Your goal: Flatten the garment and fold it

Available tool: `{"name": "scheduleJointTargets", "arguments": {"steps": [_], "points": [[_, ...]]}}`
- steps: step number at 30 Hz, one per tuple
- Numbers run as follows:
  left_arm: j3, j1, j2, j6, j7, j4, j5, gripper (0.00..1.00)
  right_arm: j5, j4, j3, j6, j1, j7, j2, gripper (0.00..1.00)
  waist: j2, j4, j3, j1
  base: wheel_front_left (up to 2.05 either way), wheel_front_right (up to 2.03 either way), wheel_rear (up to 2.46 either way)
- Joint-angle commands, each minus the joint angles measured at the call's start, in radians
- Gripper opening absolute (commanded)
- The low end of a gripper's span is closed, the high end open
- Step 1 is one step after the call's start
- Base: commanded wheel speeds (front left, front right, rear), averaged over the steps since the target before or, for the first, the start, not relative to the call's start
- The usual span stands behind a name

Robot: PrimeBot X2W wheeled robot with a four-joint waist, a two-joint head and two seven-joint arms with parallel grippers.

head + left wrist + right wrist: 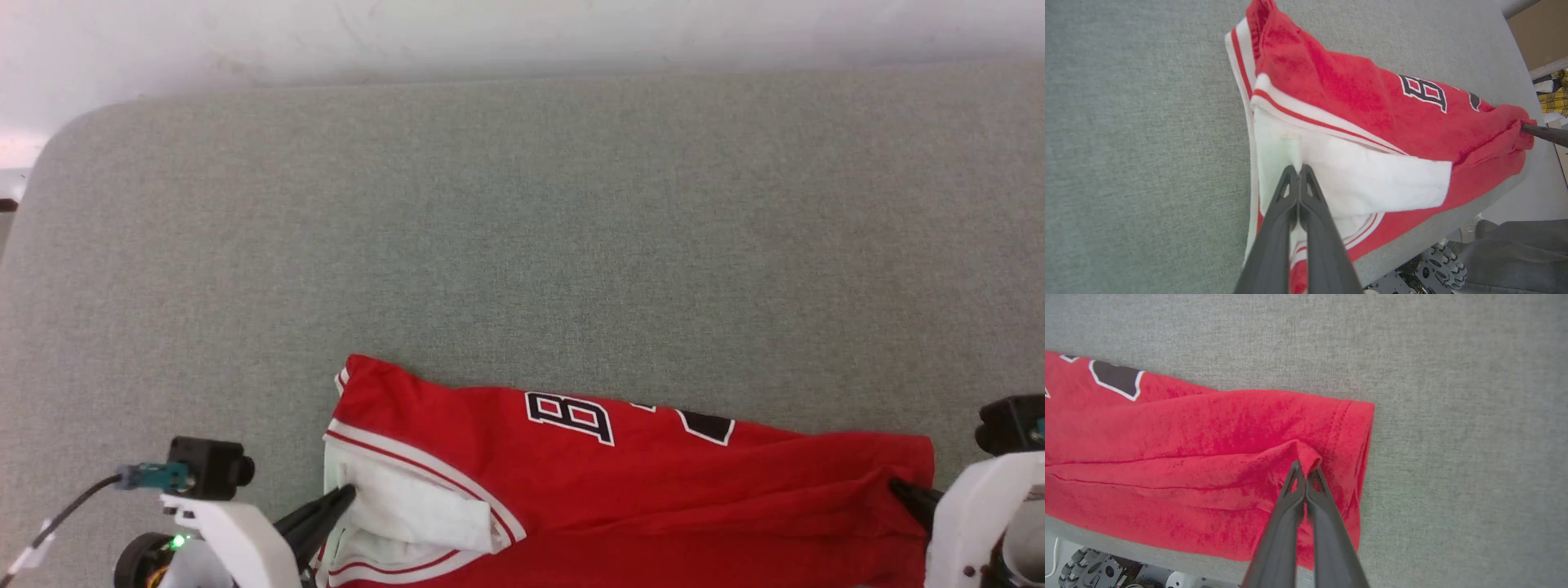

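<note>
The garment is a red jersey with white sleeves and black white-edged lettering, lying bunched along the near edge of the grey table. All of it lies short of that edge. My left gripper is shut on a pinch of the white sleeve cloth at the garment's left end; the left wrist view shows the garment and the closed left gripper on that fold. My right gripper is shut on a red fold near the hem at the right end, as the right wrist view shows the right gripper pinching the garment.
The grey fabric-covered table stretches wide beyond the garment, with a rounded far-left corner and a pale wall behind. Below the near edge the robot's wheeled base is visible. Yellow checked cloth lies off the table's right side.
</note>
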Motion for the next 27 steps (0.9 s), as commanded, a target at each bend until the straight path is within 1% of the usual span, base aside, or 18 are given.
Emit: {"name": "scheduleJointTargets", "arguments": {"steps": [1, 7, 8, 9, 10, 11, 13, 14, 15, 17, 18, 20, 24, 25, 27], "points": [[-0.018, -0.033, -0.021, -0.01, 0.0, 0.048, 0.017, 0.0, -0.009, 0.028, 0.015, -0.001, -0.03, -0.02, 0.007, 0.0, 0.0, -0.003, 0.015, -0.0001, 0.0, 0.0, 0.0], [-0.051, -0.084, -0.062, -0.021, 0.005, 0.152, 0.034, 0.0, -0.018, 0.085, 0.039, -0.001, -0.068, -0.052, 0.005, 0.0, 0.0, -0.009, 0.031, -0.0001, 0.0, 0.0, 0.0], [-0.05, -0.088, -0.066, -0.018, -0.003, 0.16, 0.037, 0.04, -0.019, 0.091, 0.038, -0.001, -0.071, -0.057, 0.006, 0.11, 0.0, -0.009, 0.03, -0.0001, 0.0, 0.0, 0.0], [-0.048, -0.091, -0.071, -0.017, -0.013, 0.168, 0.041, 0.24, -0.021, 0.095, 0.037, -0.001, -0.072, -0.066, 0.006, 0.39, 0.0, -0.009, 0.026, -0.0001, 0.0, 0.0, 0.0], [-0.045, -0.093, -0.078, -0.015, -0.023, 0.175, 0.041, 0.38, -0.019, 0.097, 0.037, -0.001, -0.071, -0.075, 0.006, 0.94, 0.0, -0.009, 0.022, -0.0001, 0.0, 0.0, 0.0], [-0.042, -0.092, -0.084, -0.013, -0.031, 0.179, 0.037, 0.49, -0.016, 0.099, 0.034, -0.001, -0.068, -0.082, 0.006, 1.0, 0.0, -0.009, 0.016, -0.0001, 0.0, 0.0, 0.0], [-0.028, -0.084, -0.095, -0.005, -0.054, 0.178, 0.03, 0.86, -0.007, 0.095, 0.026, -0.001, -0.057, -0.089, 0.007, 1.0, 0.0, -0.007, 0.003, -0.0001, 0.0, 0.0, 0.0], [-0.019, -0.079, -0.098, 0.002, -0.071, 0.173, 0.031, 0.98, -0.002, 0.087, 0.021, -0.001, -0.05, -0.093, 0.008, 1.0, 0.0, -0.007, -0.003, -0.0001, 0.0, 0.0, 0.0], [-0.009, -0.071, -0.099, 0.01, -0.09, 0.166, 0.035, 1.0, 0.004, 0.075, 0.014, -0.001, -0.041, -0.096, 0.009, 1.0, 0.0, -0.007, -0.009, -0.0001, 0.0, 0.0, 0.0], [0.024, -0.053, -0.104, 0.035, -0.146, 0.143, 0.044, 1.0, 0.016, 0.042, -0.006, -0.001, -0.022, -0.104, 0.016, 1.0, 0.0, -0.006, -0.019, -0.0001, 0.0, 0.0, 0.0], [0.024, -0.053, -0.104, 0.035, -0.146, 0.143, 0.044, 1.0, 0.016, 0.042, -0.006, -0.001, -0.022, -0.104, 0.016, 1.0, 0.0, -0.006, -0.019, -0.0001, 0.0, 0.0, 0.0], [0.063, -0.03, -0.109, 0.064, -0.214, 0.11, 0.058, 1.0, 0.023, 0.004, -0.031, -0.001, 0.001, -0.114, 0.027, 1.0, 0.0, -0.006, -0.029, -0.0001, 0.0, 0.0, 0.0], [0.16, 0.019, -0.132, 0.142, -0.384, 0.029, 0.106, 1.0, 0.02, -0.066, -0.078, -0.001, 0.05, -0.133, 0.056, 1.0, 0.0, -0.005, -0.043, -0.0001, 0.0, 0.0, 0.0], [0.195, 0.04, -0.141, 0.171, -0.477, -0.002, 0.151, 1.0, 0.011, -0.089, -0.094, -0.001, 0.069, -0.144, 0.069, 1.0, 0.0, -0.005, -0.048, -0.0001, 0.0, 0.0, 0.0], [0.227, 0.059, -0.157, 0.2, -0.548, -0.026, 0.193, 1.0, -0.001, -0.099, -0.109, -0.001, 0.084, -0.154, 0.082, 1.0, 0.0, -0.004, -0.054, -0.0001, 0.0, 0.0, 0.0]]}}
